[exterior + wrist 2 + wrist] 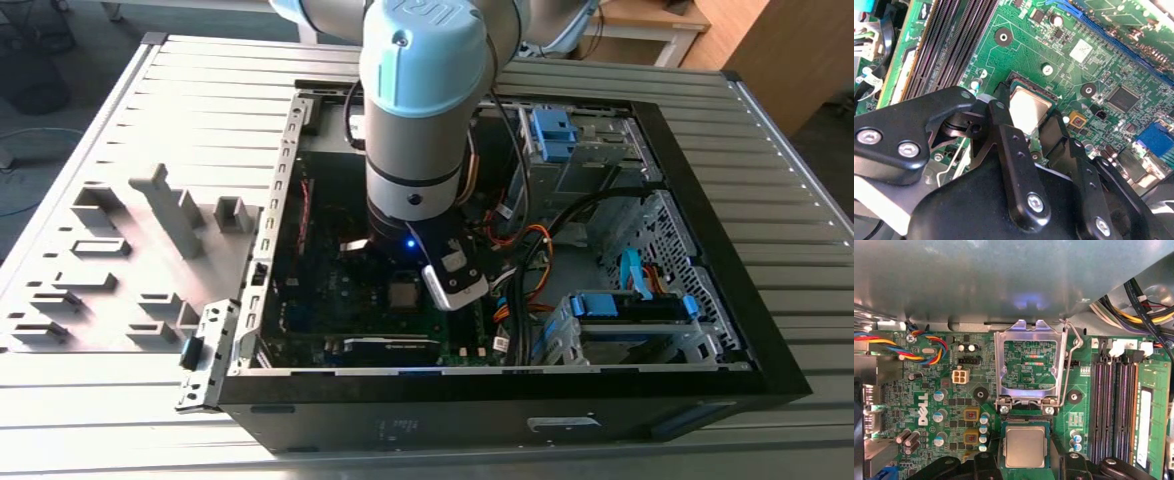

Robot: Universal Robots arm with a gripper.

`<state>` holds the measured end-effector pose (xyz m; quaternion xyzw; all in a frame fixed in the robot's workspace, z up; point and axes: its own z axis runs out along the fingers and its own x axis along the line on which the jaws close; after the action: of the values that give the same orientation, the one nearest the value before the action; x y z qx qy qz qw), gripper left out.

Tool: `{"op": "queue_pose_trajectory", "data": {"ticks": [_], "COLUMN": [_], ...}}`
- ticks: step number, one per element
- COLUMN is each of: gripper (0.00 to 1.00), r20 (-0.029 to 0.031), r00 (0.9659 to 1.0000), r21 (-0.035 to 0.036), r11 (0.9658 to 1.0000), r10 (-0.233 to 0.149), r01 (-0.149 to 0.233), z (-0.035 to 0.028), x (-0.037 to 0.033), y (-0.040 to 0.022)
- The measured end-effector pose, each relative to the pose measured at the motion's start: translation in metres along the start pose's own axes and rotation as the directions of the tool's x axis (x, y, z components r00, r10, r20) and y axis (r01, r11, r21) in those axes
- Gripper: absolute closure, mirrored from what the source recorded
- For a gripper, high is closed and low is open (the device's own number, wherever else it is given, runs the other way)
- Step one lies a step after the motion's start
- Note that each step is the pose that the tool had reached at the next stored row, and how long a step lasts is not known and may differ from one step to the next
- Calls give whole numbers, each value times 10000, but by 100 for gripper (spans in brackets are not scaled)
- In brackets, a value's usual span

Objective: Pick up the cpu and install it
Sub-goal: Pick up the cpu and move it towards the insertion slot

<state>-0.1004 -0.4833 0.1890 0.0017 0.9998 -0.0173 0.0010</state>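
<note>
silver-topped cpu (pixel 1025 447) sits at the socket (pixel 1025 419) mid-board, just beside the raised plate (pixel 1026 330); pincer (pixel 1026 461) straddles it, grip i cannot tell. keep it flat and square, no sideways push.

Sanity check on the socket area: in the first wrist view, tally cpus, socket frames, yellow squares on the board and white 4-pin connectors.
cpu: 1
socket frame: 1
yellow squares: 2
white connector: 1
Total: 5
</note>
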Motion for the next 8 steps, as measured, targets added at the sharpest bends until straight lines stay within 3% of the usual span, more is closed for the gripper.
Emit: {"op": "queue_pose_trajectory", "data": {"ticks": [8], "gripper": [53], "r20": [-1], "r00": [10000], "r21": [4], "r11": [10000], "r10": [1], "r01": [-1], "z": [7], "x": [1], "y": [-9]}}
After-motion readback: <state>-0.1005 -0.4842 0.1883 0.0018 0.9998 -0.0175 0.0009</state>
